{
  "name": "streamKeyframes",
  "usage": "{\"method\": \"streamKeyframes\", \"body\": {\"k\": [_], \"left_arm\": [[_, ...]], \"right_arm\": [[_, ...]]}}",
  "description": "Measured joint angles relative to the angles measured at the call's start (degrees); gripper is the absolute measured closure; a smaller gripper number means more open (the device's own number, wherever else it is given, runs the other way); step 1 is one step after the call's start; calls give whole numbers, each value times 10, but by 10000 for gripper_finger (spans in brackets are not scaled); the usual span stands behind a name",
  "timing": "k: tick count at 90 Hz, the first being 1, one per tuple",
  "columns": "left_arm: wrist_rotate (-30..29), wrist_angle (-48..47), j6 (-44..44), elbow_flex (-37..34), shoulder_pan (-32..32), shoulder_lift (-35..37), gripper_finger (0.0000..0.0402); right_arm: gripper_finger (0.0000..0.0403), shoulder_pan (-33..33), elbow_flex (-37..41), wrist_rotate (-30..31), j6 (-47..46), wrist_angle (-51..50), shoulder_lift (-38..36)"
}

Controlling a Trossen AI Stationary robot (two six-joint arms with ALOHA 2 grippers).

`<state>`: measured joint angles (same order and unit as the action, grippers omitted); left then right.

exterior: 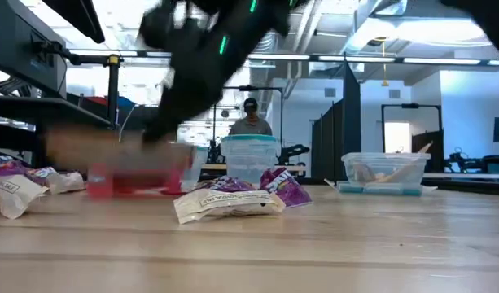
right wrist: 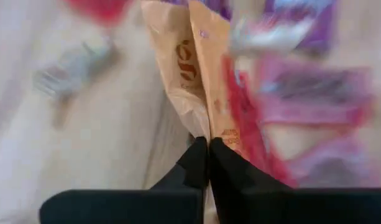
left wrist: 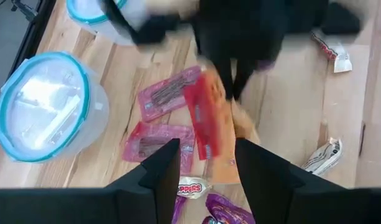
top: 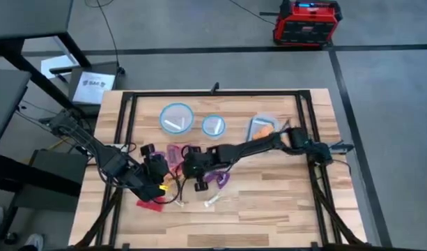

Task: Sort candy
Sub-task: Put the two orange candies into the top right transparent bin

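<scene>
Right claw clamped on an orange packet, pink packets crowding beside; left claw apart.

Left arm: reaches in from the table's left edge, elbow bent, wrist low over the near-left boards. Left gripper: fingers spread, a clear gap between them.

Right arm: stretched from the right side across to the table's middle. Right gripper: fingers pressed together, apparently pinching an orange packet, though blur hinders certainty.
</scene>
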<state>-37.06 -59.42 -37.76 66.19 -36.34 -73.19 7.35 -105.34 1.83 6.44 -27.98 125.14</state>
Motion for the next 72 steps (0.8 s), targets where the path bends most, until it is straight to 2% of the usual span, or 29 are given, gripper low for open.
{"method": "streamKeyframes", "body": {"k": [29,49,61,72], "left_arm": [[0,0,-1,0,0,0,263],[0,1,-5,0,0,0,263],[4,1,-7,0,0,0,263],[5,2,-7,0,0,0,263]], "right_arm": [[402,-6,-1,2,-24,-143,-150],[402,-11,24,98,-45,-251,-223],[402,-12,81,137,-86,-288,-277],[402,-19,175,160,-133,-284,-342]]}}
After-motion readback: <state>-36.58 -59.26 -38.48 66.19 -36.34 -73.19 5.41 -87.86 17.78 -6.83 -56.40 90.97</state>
